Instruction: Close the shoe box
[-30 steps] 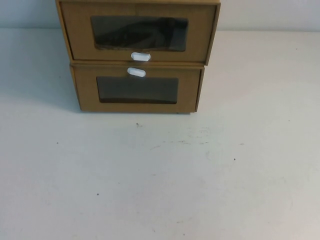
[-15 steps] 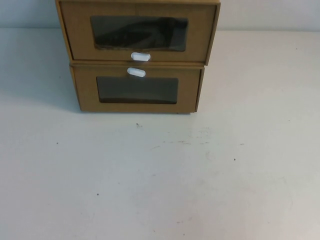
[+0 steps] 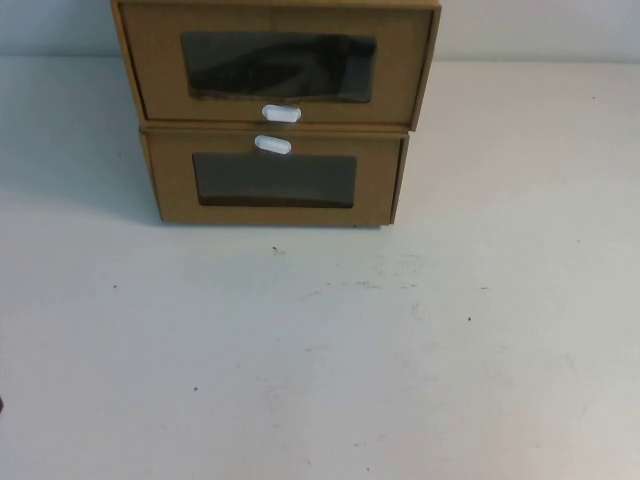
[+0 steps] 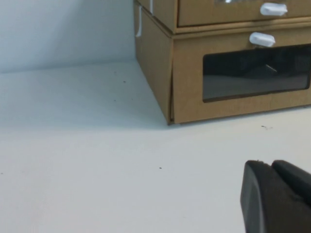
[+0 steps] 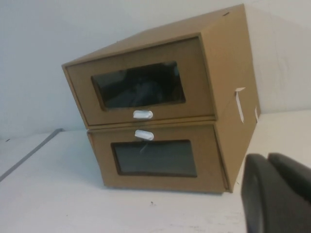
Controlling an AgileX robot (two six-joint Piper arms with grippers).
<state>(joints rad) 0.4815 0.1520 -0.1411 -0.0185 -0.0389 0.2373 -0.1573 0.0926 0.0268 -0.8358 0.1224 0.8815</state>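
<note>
Two brown cardboard boxes stand stacked at the back of the white table. The upper one is the shoe box [image 3: 150, 70] [image 4: 218, 14] [image 5: 194, 73], with a dark window and a white pull tab [image 3: 281, 113] [image 5: 143, 114] below it. Its front panel looks about flush with its shell. My left gripper [image 4: 271, 164] hovers low over the table, to the front left of the stack, its fingers pressed together on nothing. My right gripper [image 5: 267, 156] is to the front right of the boxes, shut and empty. Only the tip of the left gripper's fingers shows in the high view.
The lower box [image 3: 170, 185] [image 4: 187, 82] [image 5: 104, 160] has its white tab [image 3: 272, 145] above its window. The white table [image 3: 320, 350] stretches in front of the stack with small dark specks on it. A pale wall stands behind the boxes.
A thin dark sliver has appeared at the lower left edge of the high view. The boxes have not moved.
</note>
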